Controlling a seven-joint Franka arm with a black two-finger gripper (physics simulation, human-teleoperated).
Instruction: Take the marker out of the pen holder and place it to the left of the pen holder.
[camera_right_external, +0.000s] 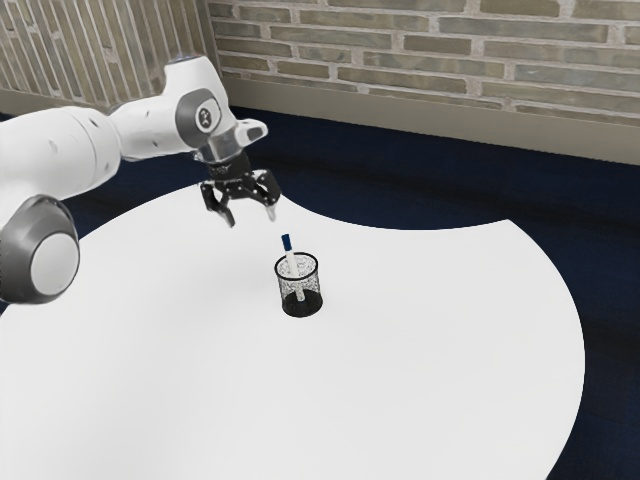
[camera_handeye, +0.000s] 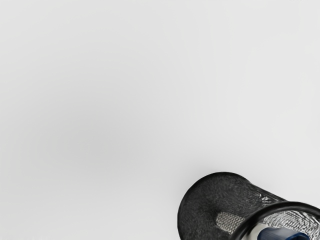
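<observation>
"Where is the marker (camera_right_external: 292, 264)?"

"In the holder (camera_right_external: 302, 303), leaning toward the exterior view's left. Its blue cap (camera_right_external: 287, 242) is up, above the black rim (camera_right_external: 316, 260), and its white body runs down inside to the base."

"And the holder?"

"Upright on the white table (camera_right_external: 420, 360), nearer the inward-curving edge on the brick wall's (camera_right_external: 420, 45) side than the edge closest to the exterior camera."

"What about the gripper (camera_right_external: 250, 218)?"

"Open, its two fingers (camera_right_external: 225, 213) spread well apart. It hangs over the table, higher than the marker and toward the exterior view's left of it, apart from both marker and holder."

"What does the wrist view add?"

"The holder's dark base and mesh side, with the blue cap seen against its round opening."
</observation>
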